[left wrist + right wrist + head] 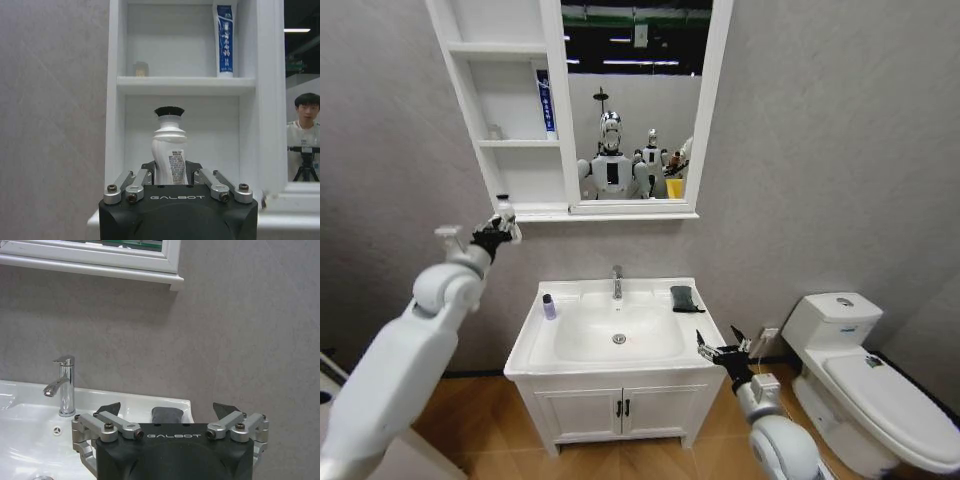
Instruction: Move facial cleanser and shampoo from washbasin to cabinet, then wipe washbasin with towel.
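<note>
My left gripper [498,228] is raised beside the cabinet [510,145], level with its lowest shelf, and is shut on a white bottle with a black cap [170,150]; the bottle stands upright between the fingers, facing the lower compartment. A blue-and-white tube [546,100] stands on the middle shelf [185,85]. A small purple bottle [549,306] stands on the washbasin [525,345], on its left rim. I cannot tell which is the cleanser and which the shampoo. The dark towel [683,298] lies at the back right rim. My right gripper [725,350] hangs open off the basin's right front corner, in line with the towel [167,414].
A chrome tap [616,283] stands at the basin's back centre. A mirror [635,100] joins the cabinet's right side. A white toilet [860,370] is to the right, and a two-door vanity [620,410] is under the basin. A small object [141,69] sits on the middle shelf.
</note>
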### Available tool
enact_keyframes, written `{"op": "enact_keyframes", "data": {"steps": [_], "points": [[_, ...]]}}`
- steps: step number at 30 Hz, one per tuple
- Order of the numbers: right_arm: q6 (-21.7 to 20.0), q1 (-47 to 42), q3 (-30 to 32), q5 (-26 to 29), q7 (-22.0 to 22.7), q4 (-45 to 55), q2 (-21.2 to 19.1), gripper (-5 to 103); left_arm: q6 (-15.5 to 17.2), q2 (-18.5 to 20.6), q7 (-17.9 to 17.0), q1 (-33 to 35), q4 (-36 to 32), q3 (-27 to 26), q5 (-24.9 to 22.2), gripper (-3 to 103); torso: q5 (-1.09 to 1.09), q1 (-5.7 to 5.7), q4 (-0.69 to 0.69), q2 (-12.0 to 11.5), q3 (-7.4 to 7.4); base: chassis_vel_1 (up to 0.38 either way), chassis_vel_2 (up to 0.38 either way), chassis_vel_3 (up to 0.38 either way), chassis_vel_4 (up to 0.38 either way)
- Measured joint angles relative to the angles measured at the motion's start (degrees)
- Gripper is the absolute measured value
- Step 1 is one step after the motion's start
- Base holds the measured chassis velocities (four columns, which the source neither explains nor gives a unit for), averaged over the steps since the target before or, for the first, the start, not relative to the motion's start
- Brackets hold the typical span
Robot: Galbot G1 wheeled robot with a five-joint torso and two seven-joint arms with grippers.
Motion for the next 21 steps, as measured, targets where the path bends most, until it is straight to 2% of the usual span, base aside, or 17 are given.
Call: {"op": "enact_keyframes", "data": {"steps": [2,6,8,9,11,12,14,21], "points": [[0.1,0.1,0.4,0.1,0.0,-0.1,0.0,100,-0.2,-1.5,0.9,-6.2,4.5,4.1,-1.3,31,-0.04,0.01,0.0,0.0,0.01,0.0,0.0,0.0,0.0],[0.4,-0.1,0.9,0.1,0.0,-0.4,0.2,100,-0.5,-3.4,1.7,-11.1,8.5,7.7,-2.1,31,-0.01,0.01,-0.01,0.0,0.01,0.0,0.0,0.0,0.0],[1.0,-0.9,1.5,0.1,0.0,-0.7,0.7,100,-2.0,-6.2,2.8,-15.6,13.7,10.9,-1.3,30,-0.02,0.01,-0.01,0.0,0.01,0.0,0.0,0.0,0.0],[1.0,-0.9,1.5,0.1,0.0,-0.7,0.7,100,-2.0,-6.2,2.8,-15.6,13.7,10.9,-1.3,30,-0.02,0.01,-0.01,0.0,0.01,0.0,0.0,0.0,0.0],[1.3,-1.6,2.1,0.1,-0.2,-0.7,0.9,100,-4.0,-8.5,4.4,-18.5,19.3,12.0,1.3,30,-0.01,0.01,-0.03,0.0,0.0,0.0,0.0,0.0,0.0],[1.3,-1.6,2.1,0.1,-0.2,-0.7,0.9,100,-4.0,-8.5,4.4,-18.5,19.3,12.0,1.3,30,-0.01,0.01,-0.03,0.0,0.0,0.0,0.0,0.0,0.0],[1.8,-2.2,3.1,0.6,-0.6,-0.7,0.7,100,-6.3,-10.9,7.5,-21.8,27.4,12.1,4.7,30,-0.03,0.01,0.0,0.0,0.0,0.0,0.0,0.0,0.0],[1.9,-2.4,4.4,1.7,-0.8,-0.6,0.1,100,-8.0,-13.2,10.7,-24.1,35.9,11.4,8.2,30,-0.03,0.01,0.0,0.0,0.0,0.0,0.0,0.0,0.0]]}}
